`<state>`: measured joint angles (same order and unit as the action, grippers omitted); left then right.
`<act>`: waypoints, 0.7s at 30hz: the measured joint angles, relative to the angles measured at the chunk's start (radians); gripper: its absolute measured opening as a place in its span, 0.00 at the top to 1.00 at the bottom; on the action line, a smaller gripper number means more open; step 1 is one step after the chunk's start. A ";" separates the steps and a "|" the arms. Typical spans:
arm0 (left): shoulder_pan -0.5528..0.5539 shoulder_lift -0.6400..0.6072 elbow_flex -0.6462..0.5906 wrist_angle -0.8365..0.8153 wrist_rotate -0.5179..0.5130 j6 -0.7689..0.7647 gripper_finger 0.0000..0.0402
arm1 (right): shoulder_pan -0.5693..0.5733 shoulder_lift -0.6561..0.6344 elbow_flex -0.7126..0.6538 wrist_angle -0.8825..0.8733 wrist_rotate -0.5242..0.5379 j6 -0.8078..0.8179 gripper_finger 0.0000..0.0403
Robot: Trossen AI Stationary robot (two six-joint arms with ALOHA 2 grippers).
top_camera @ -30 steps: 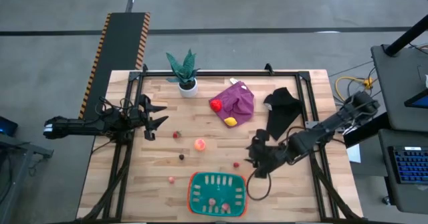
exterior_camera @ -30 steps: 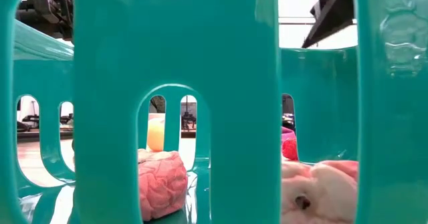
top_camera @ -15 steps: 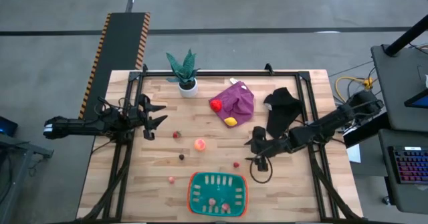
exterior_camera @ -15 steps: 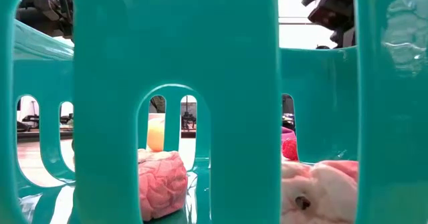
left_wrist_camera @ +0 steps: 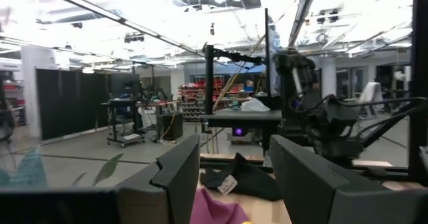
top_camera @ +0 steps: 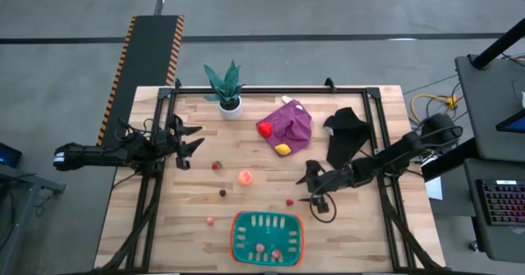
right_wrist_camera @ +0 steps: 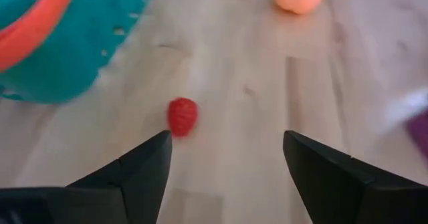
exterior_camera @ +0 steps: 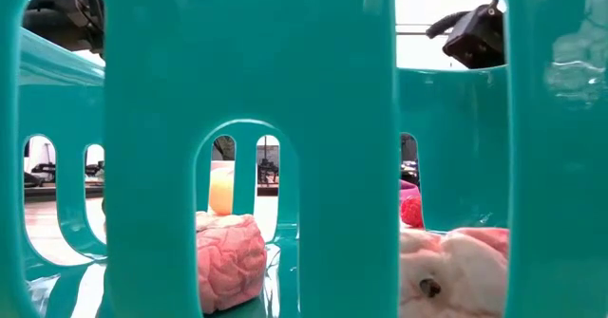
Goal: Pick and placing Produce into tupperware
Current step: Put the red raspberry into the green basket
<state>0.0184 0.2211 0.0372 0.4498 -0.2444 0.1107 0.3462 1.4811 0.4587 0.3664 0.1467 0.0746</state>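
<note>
Pale wood planks point(top_camera: 246, 213) carry the slotted teal tupperware point(top_camera: 267, 237) with its orange rim at the near edge, two knobbly pink pieces inside. Right gripper point(top_camera: 309, 186), fingers spread and empty, hovers by a bumpy red berry point(right_wrist_camera: 182, 116). Left gripper point(top_camera: 187, 142) waits parted at the table's left.

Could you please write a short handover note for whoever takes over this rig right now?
Right gripper: open, empty, above the table just right of a small red berry.
Left gripper: open, empty, waiting at the left edge.
Done: two pink pieces lie in the teal tupperware at the front.
Left: the berry, peach piece, dark piece, small red piece, pink piece on the table; red and yellow pieces on the purple cloth.
</note>
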 joint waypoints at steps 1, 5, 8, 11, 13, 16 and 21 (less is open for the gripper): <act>0.000 0.000 0.000 -0.002 -0.006 0.000 0.58 | 0.000 0.017 0.000 0.024 -0.018 0.000 0.31; 0.000 -0.002 0.000 -0.001 -0.026 -0.001 0.58 | 0.000 0.086 0.003 0.085 -0.061 -0.012 0.30; 0.000 -0.003 0.000 0.000 -0.037 -0.001 0.58 | 0.000 0.126 0.013 0.099 -0.071 -0.022 0.30; 0.000 -0.001 0.000 -0.001 -0.055 -0.001 0.58 | 0.000 0.164 0.015 0.144 -0.075 -0.023 0.30; 0.000 -0.001 0.000 -0.002 -0.060 -0.003 0.58 | 0.000 0.185 0.018 0.182 -0.080 -0.023 0.31; 0.000 -0.001 0.000 -0.001 -0.061 -0.025 0.58 | -0.002 0.213 0.024 0.212 -0.096 -0.024 0.31; 0.000 -0.001 0.000 0.004 -0.061 -0.053 0.58 | -0.002 0.253 0.039 0.230 -0.098 -0.024 0.31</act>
<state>0.0183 0.2199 0.0372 0.4534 -0.3050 0.0578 0.3443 1.7340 0.4979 0.5967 0.0483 0.0505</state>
